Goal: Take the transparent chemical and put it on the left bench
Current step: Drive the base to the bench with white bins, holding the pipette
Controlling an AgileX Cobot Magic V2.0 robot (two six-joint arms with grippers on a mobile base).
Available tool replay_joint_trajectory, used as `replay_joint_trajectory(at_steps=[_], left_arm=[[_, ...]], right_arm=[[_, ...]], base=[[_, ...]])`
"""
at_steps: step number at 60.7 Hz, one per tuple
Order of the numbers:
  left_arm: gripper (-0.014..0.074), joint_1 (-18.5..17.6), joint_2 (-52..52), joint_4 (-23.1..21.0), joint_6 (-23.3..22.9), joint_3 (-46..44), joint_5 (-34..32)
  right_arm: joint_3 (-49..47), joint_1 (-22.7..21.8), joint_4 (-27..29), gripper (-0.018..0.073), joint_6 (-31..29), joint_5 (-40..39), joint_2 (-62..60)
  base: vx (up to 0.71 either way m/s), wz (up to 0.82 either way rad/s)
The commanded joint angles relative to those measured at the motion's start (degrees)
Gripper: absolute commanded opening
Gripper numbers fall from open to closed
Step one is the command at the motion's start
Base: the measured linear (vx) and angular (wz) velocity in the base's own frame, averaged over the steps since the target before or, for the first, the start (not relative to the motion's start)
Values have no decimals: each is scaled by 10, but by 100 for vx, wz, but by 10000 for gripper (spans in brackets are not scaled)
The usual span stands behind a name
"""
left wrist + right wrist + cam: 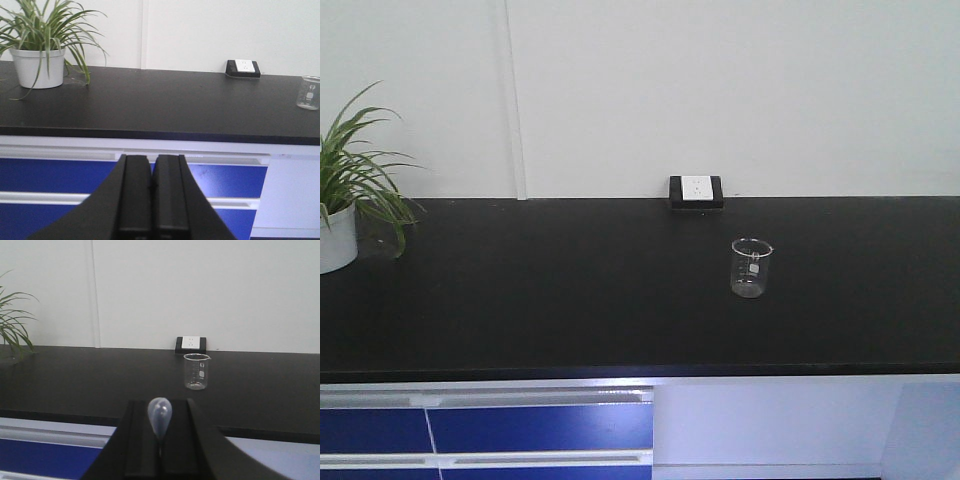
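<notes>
The transparent chemical (159,417), a whitish translucent dropper, is held between the fingers of my right gripper (160,404). Its rounded bulb points forward and up past the fingertips, and its thin stem is hidden between the pads. That gripper hovers in front of the black counter's (90,380) front edge, short of a clear glass beaker (196,371). My left gripper (152,160) is shut with nothing in it and faces the blue drawers (60,180) below the counter. The left bench is out of view. Neither gripper shows in the front view.
On the black counter (520,290) stand a small beaker (752,267) right of centre, a white wall socket (696,191) at the back, and a potted plant (340,205) at the far left. Blue drawers (520,428) and a white cabinet front (770,425) lie below.
</notes>
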Motion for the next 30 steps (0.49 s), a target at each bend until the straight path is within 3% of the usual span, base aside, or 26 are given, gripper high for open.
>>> replay_joint_trajectory(at_steps=[1, 15, 30], left_arm=[[-4, -1, -11, 0, -4, 9, -45], [-4, -1, -11, 0, -4, 9, -45], [-4, -1, -11, 0, -4, 9, -45]], right_arm=[[-16, 0, 3, -3, -4, -43, 1], [-16, 0, 3, -3, -4, -43, 1], [-16, 0, 3, -3, -4, -43, 1]], base=[[-36, 6], [-33, 18], [-24, 47]])
